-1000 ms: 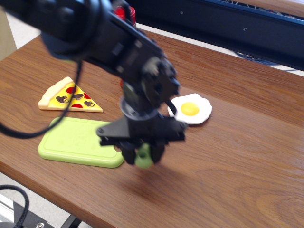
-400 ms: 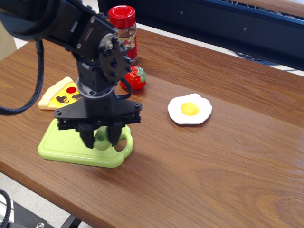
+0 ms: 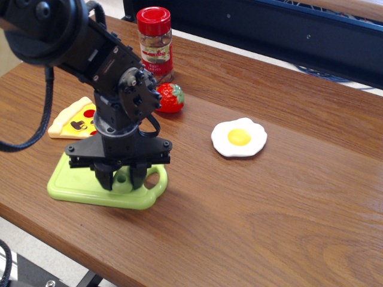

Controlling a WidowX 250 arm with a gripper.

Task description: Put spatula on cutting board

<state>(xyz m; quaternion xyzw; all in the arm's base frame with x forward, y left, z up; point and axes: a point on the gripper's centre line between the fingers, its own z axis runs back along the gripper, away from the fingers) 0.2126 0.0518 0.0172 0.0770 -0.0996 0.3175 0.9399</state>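
Observation:
The lime-green cutting board lies near the table's front left edge, its handle hole at the right end. My black gripper stands upright over the board's right half, fingers down near its surface. Between the fingers shows the lime-green handle of the spatula, with its hole visible. The jaws are closed on that handle. The grey slotted blade is hidden behind the gripper. I cannot tell whether the spatula touches the board.
A pizza slice lies just behind the board. A strawberry and a red-capped spice jar stand further back. A fried egg lies to the right. The table's front edge runs close below the board.
My gripper has carried the spatula leftward from past the board's right end to over the board, then lowered slightly toward its surface.

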